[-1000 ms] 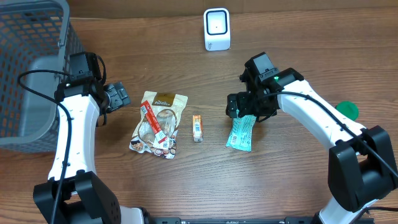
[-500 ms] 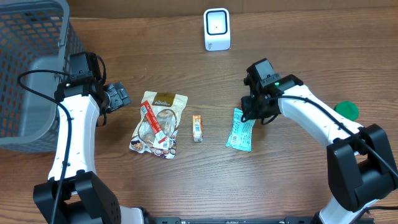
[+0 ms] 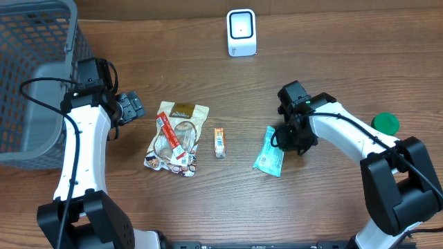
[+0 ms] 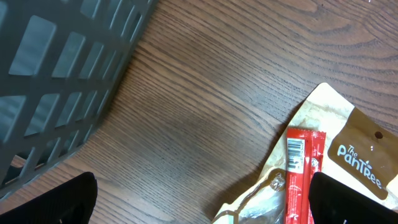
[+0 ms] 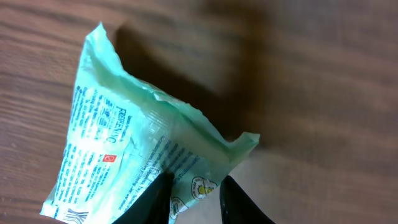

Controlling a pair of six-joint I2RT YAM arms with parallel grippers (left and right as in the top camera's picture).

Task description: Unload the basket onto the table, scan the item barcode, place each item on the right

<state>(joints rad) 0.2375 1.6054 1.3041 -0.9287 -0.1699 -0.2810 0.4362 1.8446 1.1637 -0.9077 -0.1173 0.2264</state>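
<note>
Wrapper of crinkled mint-green plastic (image 5: 118, 155), printed with small text, is pinched at one corner between the right gripper's (image 5: 196, 200) nearly closed black fingers (image 5: 158, 199). The rest trails away from them over the brown wooden table (image 3: 325, 207). A small orange bar (image 3: 219, 142) and a tan snack pouch (image 3: 181, 124) lie to its left. A white box-shaped scanner (image 3: 241, 32) stands well apart. The left gripper (image 3: 130, 107) hangs wide open and empty beside the pouch.
</note>
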